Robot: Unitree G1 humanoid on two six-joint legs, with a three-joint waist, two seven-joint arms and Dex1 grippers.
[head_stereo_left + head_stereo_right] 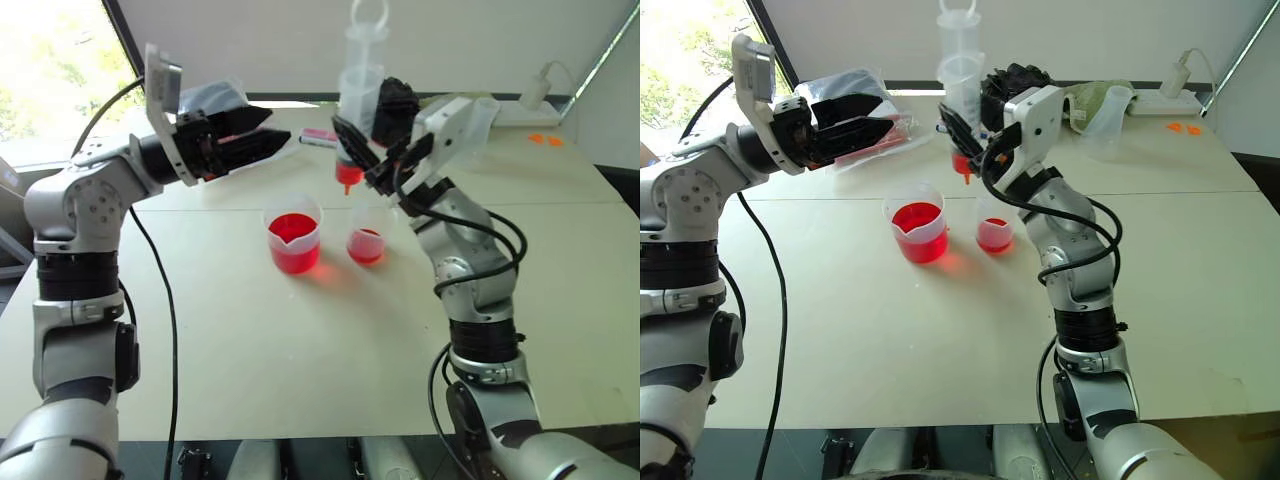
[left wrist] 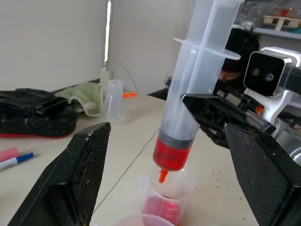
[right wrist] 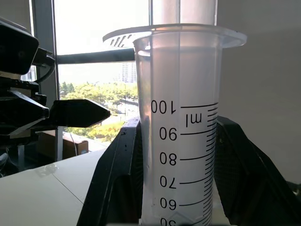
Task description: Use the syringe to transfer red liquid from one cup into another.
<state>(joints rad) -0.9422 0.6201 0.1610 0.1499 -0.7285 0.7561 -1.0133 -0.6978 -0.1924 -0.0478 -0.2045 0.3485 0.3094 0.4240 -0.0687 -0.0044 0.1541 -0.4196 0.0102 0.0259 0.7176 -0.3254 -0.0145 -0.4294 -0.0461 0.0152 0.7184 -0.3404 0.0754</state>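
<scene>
My right end effector grasps the syringe upright by its barrel, orange-red tip above the smaller cup; my left end effector hangs released, left of it. A little red liquid sits at the barrel's base. The rigid, light, smooth plastic probably slips easily, so the barrel below the flange seems the safest hold. On the bench, the spouted cup holds more red liquid than the smaller one.
</scene>
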